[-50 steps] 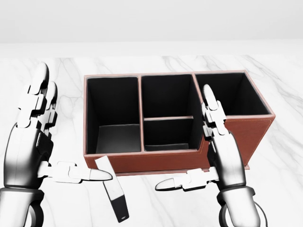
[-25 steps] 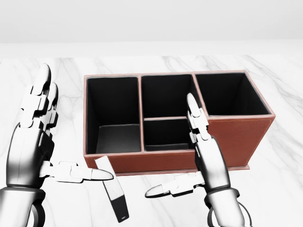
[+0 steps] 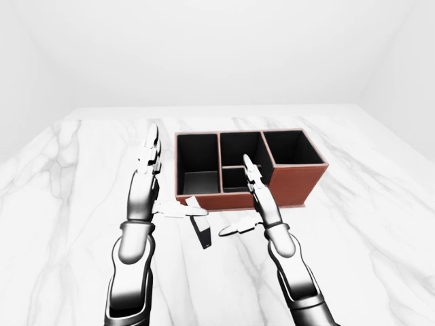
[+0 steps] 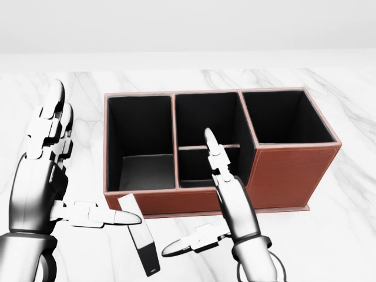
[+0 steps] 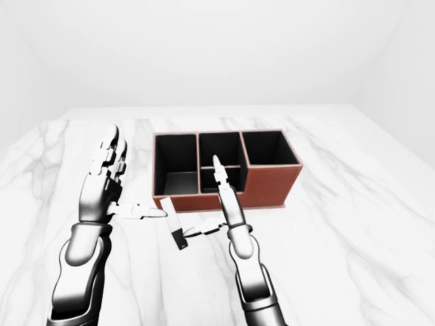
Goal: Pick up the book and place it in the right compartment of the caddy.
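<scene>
Two open hands (image 4: 41, 176) (image 4: 226, 205) flanking book (image 4: 141, 241), caddy (image 4: 294, 173) beyond

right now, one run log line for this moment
book: small black-and-white book on white marble table, ungrasped | caddy: brown leather caddy, right compartment empty | left hand: open beside book | right hand: open, near book
</scene>
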You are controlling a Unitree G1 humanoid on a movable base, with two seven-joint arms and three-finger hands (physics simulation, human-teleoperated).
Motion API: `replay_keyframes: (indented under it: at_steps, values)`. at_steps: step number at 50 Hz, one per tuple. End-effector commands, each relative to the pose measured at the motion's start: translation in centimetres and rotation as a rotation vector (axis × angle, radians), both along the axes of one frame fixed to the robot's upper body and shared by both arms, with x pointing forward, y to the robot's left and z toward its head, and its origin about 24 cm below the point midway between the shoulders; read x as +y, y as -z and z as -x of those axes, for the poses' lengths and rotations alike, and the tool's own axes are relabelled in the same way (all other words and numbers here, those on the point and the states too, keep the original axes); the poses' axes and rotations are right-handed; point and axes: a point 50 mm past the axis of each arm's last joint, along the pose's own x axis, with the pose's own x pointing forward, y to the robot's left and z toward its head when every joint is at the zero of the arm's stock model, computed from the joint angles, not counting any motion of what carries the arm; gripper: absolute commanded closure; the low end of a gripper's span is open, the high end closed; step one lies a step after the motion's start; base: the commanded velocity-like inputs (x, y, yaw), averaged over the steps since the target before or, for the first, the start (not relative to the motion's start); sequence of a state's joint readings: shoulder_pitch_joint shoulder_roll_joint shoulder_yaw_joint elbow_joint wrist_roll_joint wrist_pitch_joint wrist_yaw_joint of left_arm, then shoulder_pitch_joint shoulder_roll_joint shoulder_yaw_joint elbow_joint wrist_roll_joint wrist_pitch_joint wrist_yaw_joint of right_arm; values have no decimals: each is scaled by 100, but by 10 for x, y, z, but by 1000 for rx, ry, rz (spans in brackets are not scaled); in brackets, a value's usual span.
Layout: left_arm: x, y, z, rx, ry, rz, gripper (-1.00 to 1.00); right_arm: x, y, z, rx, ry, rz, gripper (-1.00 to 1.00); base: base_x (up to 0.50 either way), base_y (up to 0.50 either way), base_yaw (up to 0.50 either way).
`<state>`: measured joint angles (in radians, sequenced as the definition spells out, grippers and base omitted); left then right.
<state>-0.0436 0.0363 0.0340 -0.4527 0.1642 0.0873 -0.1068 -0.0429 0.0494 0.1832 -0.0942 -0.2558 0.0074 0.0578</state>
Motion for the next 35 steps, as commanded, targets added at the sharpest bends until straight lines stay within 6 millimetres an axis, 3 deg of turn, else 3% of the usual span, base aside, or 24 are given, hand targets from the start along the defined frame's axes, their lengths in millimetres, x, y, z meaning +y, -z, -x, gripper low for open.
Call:
replay_keyframes:
  at_steps: [1,35]
  values:
    - [0,-3,1,-16,3,2,-100,10,5,-2,8,-26,11,-100,0,0,0]
    - [0,-2,1,-9,2,4,-100,29,43,3,127,-51,11,-100,0,0,0]
